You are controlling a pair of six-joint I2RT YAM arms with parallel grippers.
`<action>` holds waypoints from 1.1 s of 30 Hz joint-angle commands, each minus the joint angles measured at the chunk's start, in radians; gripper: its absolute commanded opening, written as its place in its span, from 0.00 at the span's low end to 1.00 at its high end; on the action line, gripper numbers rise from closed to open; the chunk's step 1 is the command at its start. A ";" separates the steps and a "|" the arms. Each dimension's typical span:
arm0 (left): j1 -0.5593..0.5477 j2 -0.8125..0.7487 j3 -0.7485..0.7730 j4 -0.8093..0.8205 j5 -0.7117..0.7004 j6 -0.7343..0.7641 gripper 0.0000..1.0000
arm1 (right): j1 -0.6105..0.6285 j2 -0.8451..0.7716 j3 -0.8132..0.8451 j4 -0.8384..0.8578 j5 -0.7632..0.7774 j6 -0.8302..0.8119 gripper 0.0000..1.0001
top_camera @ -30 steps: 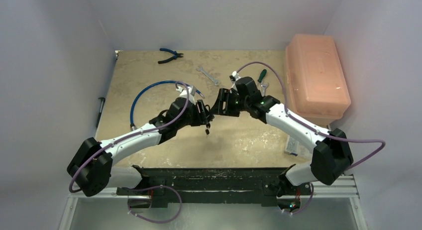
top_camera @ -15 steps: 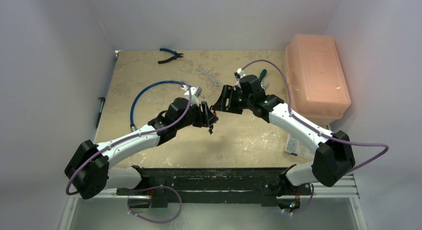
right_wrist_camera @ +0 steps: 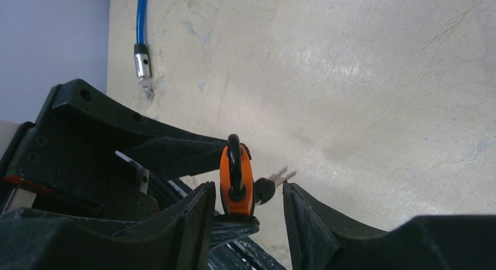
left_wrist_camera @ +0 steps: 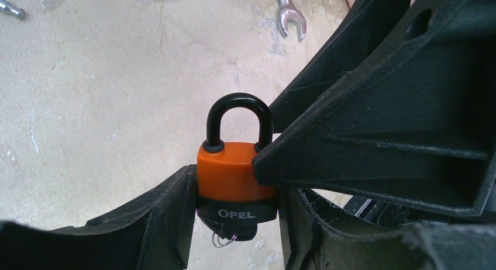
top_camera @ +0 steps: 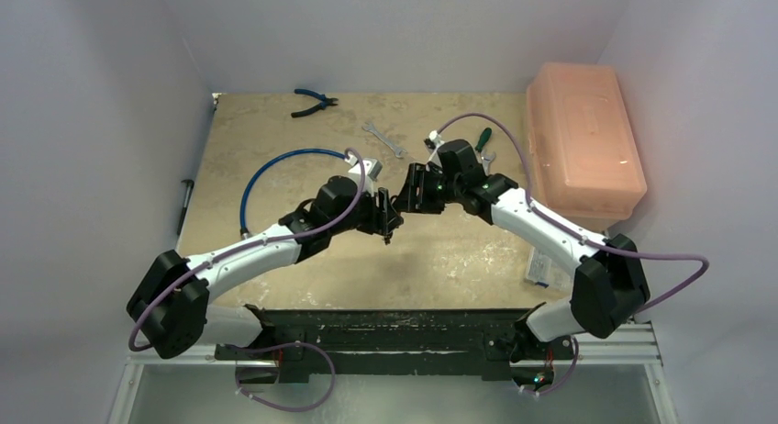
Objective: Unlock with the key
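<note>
The orange padlock (left_wrist_camera: 236, 175) is held over the middle of the table (top_camera: 440, 259). The left claw (top_camera: 387, 220) grips it by the lower part of its body, one finger on each side, and the black loop is closed and points away from that wrist. The key (right_wrist_camera: 266, 190) sits in the padlock's base with its dark head sticking out. The right claw (top_camera: 401, 204) comes in from the padlock's right with its fingers (right_wrist_camera: 196, 220) apart, one on either side of padlock and key, and a thin gap shows next to the key head. In the left wrist view, one of these fingers touches the padlock's orange shoulder beside the loop and hides most of what lies to the padlock's right. Beyond the padlock lie a wrench (top_camera: 383, 139), a green-handled screwdriver (top_camera: 483, 139) partly under the right arm and, further back left, blue pliers (top_camera: 315, 101). A blue cable (top_camera: 275, 162) curves to the padlock's left, and a pink box (top_camera: 583, 135) stands well to its right
</note>
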 commanded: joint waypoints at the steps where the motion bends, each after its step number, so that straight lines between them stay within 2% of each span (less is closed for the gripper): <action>1: -0.002 0.003 0.084 0.086 0.014 0.069 0.00 | 0.019 0.031 0.024 -0.046 -0.125 -0.085 0.52; 15: 0.000 -0.048 0.092 0.043 0.079 0.214 0.00 | 0.018 0.148 0.023 -0.042 -0.339 -0.168 0.47; 20: 0.000 -0.053 0.093 0.028 0.063 0.230 0.00 | 0.019 0.175 0.012 -0.039 -0.364 -0.186 0.31; 24: 0.000 -0.047 0.093 0.028 0.043 0.219 0.00 | 0.018 0.166 0.009 -0.025 -0.381 -0.179 0.03; 25: 0.000 -0.046 0.092 0.026 0.038 0.216 0.00 | 0.018 0.163 0.007 -0.022 -0.383 -0.177 0.00; 28: -0.001 -0.049 0.091 0.024 0.030 0.203 0.01 | 0.019 0.148 -0.005 -0.006 -0.375 -0.162 0.00; 30: -0.001 -0.054 0.090 0.019 0.027 0.198 0.14 | 0.019 0.131 -0.016 0.004 -0.364 -0.152 0.00; 33: -0.001 -0.070 0.084 0.009 0.025 0.195 0.42 | 0.018 0.107 -0.024 0.007 -0.333 -0.146 0.00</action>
